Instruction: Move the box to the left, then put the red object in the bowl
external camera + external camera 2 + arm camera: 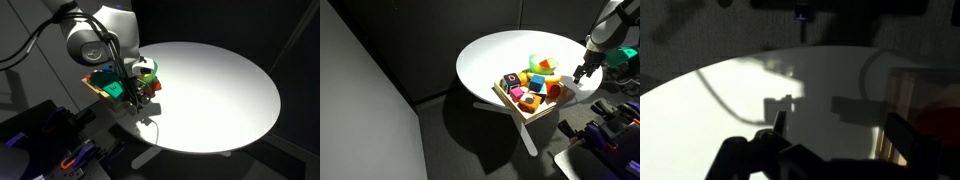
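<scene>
The light-brown wooden box (525, 108) sits at the table's edge, filled with several colourful toy pieces; it also shows in an exterior view (97, 88). The green bowl (542, 64) stands just behind it, also in an exterior view (149, 68). A red object (555, 90) lies at the box's corner. My gripper (582, 72) hangs low beside that corner, fingers apart and empty. In the wrist view the gripper (840, 132) straddles bare table, with the box's wooden wall (900, 100) by one finger and a dim reddish shape (940, 122) beyond.
The round white table (220, 90) stands on a pedestal against dark curtains. Equipment with cables (605, 135) sits close to the table's edge beside the box. Yellow and orange toy pieces lie near the bowl.
</scene>
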Tool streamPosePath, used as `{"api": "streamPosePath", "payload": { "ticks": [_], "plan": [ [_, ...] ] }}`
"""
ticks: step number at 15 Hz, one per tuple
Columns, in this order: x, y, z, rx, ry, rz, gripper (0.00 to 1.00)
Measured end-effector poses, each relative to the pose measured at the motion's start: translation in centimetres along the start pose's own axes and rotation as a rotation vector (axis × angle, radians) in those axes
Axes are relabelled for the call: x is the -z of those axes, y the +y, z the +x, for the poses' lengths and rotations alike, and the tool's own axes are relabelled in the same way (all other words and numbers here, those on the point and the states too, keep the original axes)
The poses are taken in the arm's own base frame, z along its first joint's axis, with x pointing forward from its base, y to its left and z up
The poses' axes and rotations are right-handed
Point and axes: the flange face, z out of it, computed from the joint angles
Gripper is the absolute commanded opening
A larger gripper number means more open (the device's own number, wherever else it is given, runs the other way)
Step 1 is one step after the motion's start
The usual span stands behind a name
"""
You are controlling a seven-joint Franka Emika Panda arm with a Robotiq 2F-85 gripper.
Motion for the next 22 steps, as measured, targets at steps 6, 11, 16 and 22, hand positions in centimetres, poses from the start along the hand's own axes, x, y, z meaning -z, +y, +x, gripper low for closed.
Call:
{"api": "streamPosePath", "payload": {
  "ticks": [6,11,16,22],
  "plan": [
    [-1.4,-1.1,0.5,0.027,0.033,-0.008,1.0],
    [-2.2,-1.4,0.8,0.041,0.062,-0.009,1.0],
    [-2.7,-1.4,0.9,0.046,0.083,-0.007,1.0],
    [-3.5,-1.9,1.0,0.058,0.105,-0.011,1.0]
  ]
}}
